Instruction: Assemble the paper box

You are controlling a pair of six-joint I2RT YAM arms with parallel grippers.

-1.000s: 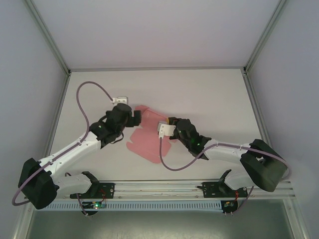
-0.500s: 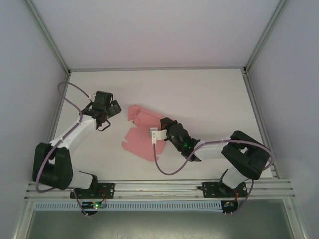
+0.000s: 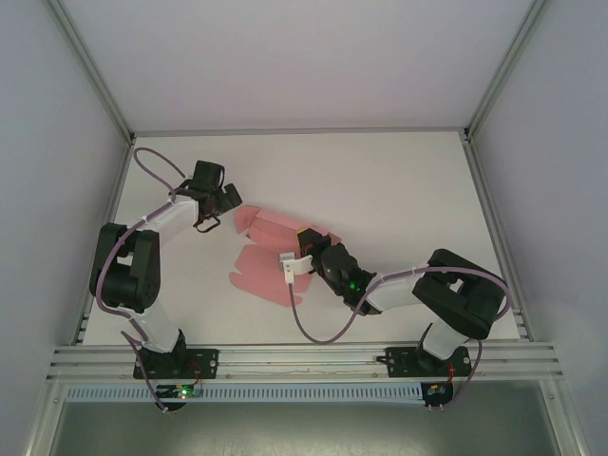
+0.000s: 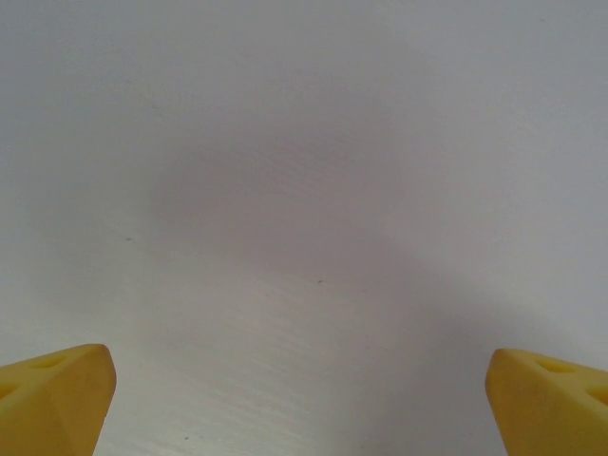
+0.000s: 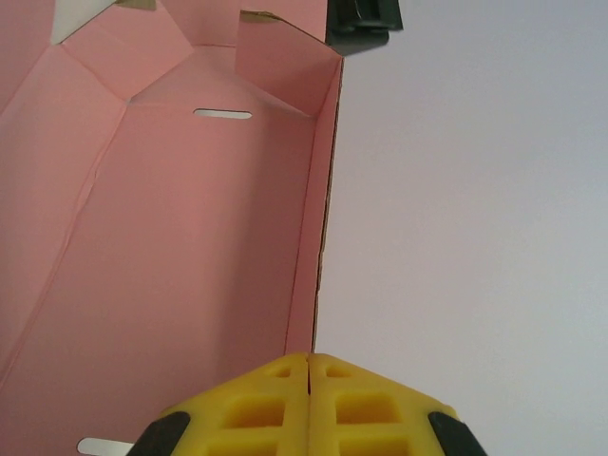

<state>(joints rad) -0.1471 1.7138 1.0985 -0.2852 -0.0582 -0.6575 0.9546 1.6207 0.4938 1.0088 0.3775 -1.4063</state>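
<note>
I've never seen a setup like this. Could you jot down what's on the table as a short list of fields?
Object: pink paper box, partly folded, one side wall raised
Surface: white table
Left gripper: open, over bare table, holding nothing
Right gripper: closed, apparently pinching the raised wall's edge
Progress: box not yet closed up

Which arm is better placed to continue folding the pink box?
Right: the right gripper, shut, pinches a wall of the paper box; the left gripper hangs open over bare table, apart.
</note>
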